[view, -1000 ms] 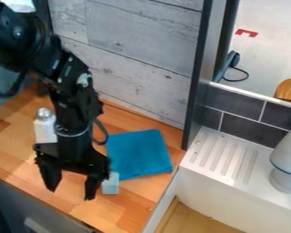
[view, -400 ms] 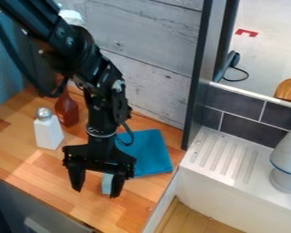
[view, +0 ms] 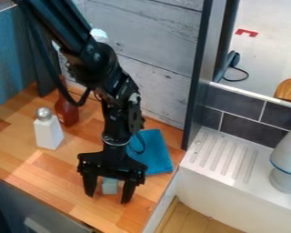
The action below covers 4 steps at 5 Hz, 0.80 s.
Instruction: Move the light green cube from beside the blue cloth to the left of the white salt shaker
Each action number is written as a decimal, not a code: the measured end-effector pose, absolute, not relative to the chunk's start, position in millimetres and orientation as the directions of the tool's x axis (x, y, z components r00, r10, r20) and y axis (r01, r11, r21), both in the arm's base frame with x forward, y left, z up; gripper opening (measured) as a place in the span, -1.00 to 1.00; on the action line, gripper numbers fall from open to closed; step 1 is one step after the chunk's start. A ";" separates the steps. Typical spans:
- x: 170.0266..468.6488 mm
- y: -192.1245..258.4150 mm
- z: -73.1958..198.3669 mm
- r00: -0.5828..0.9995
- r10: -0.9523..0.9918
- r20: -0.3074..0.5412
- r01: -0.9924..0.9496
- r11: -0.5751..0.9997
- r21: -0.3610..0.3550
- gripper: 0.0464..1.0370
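Note:
My gripper (view: 107,199) hangs over the wooden counter, its two fingers spread wide apart. Between and behind the fingers a small pale blue block (view: 109,185) is visible; whether anything touches it I cannot tell. A folded teal cloth (view: 155,152) lies just behind and to the right, partly covered by the arm. To the left stands a white shaker with a silver top (view: 47,131), upright, and behind it a reddish-brown bottle (view: 66,110), partly hidden by a cable.
A white sink with a ridged drainboard (view: 224,157) adjoins the counter (view: 26,157) on the right, with a grey-white object (view: 288,159) standing on it. A grey plank wall (view: 154,77) and a dark vertical post (view: 199,73) rise behind.
The arm and gripper have moved right, from beside the pale blue block to over it. The shaker and bottle have come into fuller view; the cloth is more covered.

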<state>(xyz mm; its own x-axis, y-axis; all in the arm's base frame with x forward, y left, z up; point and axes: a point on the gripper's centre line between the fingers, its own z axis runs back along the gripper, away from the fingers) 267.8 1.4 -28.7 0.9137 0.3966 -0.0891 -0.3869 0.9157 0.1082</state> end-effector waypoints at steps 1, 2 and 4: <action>278.9 0.3 -29.5 0.910 0.404 -0.090 -0.394 0.913 0.108 0.31; 281.4 -1.3 -28.7 0.906 0.412 -0.100 -0.403 0.910 0.100 0.02; 280.6 -0.8 9.7 0.908 0.404 -0.113 -0.405 0.914 0.016 0.02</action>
